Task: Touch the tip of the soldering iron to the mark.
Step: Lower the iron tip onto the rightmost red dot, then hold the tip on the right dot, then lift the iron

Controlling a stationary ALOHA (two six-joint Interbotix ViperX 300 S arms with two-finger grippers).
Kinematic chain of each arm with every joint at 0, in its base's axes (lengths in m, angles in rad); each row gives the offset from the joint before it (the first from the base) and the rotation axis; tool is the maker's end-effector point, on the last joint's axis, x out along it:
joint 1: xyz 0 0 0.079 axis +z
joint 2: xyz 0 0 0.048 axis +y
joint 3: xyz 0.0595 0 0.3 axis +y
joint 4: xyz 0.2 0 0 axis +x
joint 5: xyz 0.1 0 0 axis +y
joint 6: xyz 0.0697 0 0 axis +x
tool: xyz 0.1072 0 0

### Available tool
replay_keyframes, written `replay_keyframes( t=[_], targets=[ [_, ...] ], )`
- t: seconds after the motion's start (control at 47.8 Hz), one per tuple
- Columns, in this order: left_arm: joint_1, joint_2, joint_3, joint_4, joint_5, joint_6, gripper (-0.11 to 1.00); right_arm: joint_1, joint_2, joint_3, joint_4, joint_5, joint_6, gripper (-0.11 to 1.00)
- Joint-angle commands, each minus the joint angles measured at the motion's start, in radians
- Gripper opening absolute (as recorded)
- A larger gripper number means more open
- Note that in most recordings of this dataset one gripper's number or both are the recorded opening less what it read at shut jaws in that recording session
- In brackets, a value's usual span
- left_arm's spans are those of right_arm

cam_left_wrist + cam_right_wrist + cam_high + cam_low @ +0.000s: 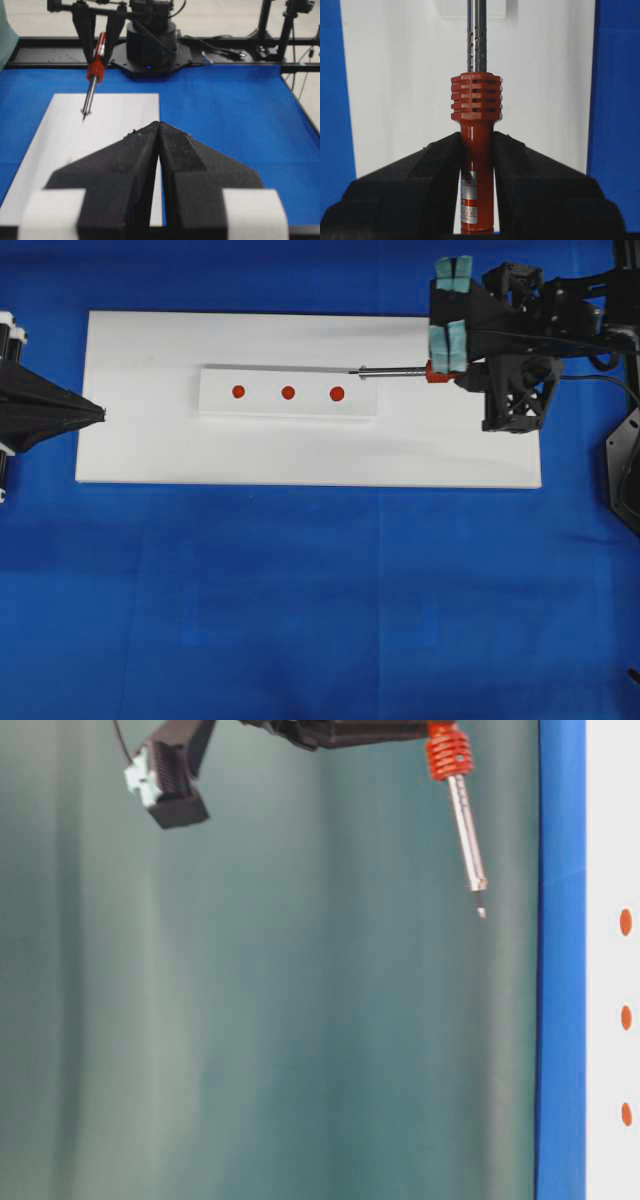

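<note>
Right gripper [477, 165] clamped on the red handle of the soldering iron [395, 370], carried tip-down in the air above the white block's [290, 410] near end, short of the mark [288, 393]. Left gripper [159, 150] closed, empty, parked in the air at the board's [150, 455] left end. Likely light, rigid, a little slippery on the smooth barrel; best gripped just behind the ribbed collar, as now. Thin tip probably bendable. Handle label [468, 197] present, print too small to read

The soldering iron [476, 150] has a red-orange handle with a ribbed collar and a perforated silver shaft. Beyond its tip, three red dots, the mark [288, 392] among them, dot a white block [290, 406] on blue cloth [300, 600].
</note>
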Motion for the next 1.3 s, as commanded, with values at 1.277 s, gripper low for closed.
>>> replay_keyframes(
  t=[1.277],
  targets=[
    [0.002,0.003,-0.011,0.002,0.000,0.008,0.00,-0.028,0.209,0.071,0.003,-0.207,-0.005,0.06]
  ],
)
